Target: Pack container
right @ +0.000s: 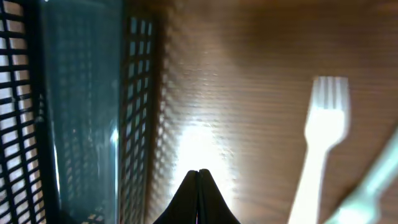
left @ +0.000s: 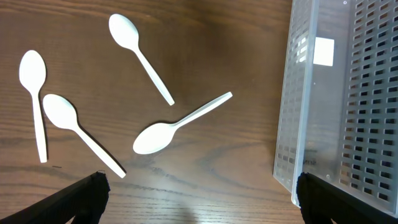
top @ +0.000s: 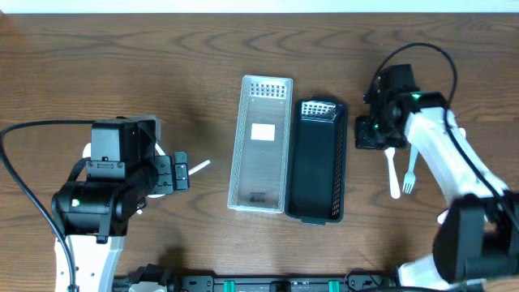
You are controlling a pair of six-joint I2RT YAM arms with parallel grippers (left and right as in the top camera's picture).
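Wood tabletop [right: 249,62]: fork [right: 323,124] lies apparently clear of closed right hand [right: 199,175].

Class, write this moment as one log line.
left end effector: open over white spoons | right end effector: shut beside black basket | fork: on table

Four white plastic spoons lie scattered on the wooden desk [left: 236,37]. The leftmost spoon [left: 37,112] lies with its bowl at the top. The second spoon [left: 84,138] slants just beside it. The third spoon [left: 146,62] lies above the fourth spoon [left: 186,118], apart from it. To the right is a translucent perforated basket [left: 292,112] with a white label [left: 323,51] inside. The left gripper [left: 200,183] has its black fingers [left: 87,193] spread wide, holding nothing.
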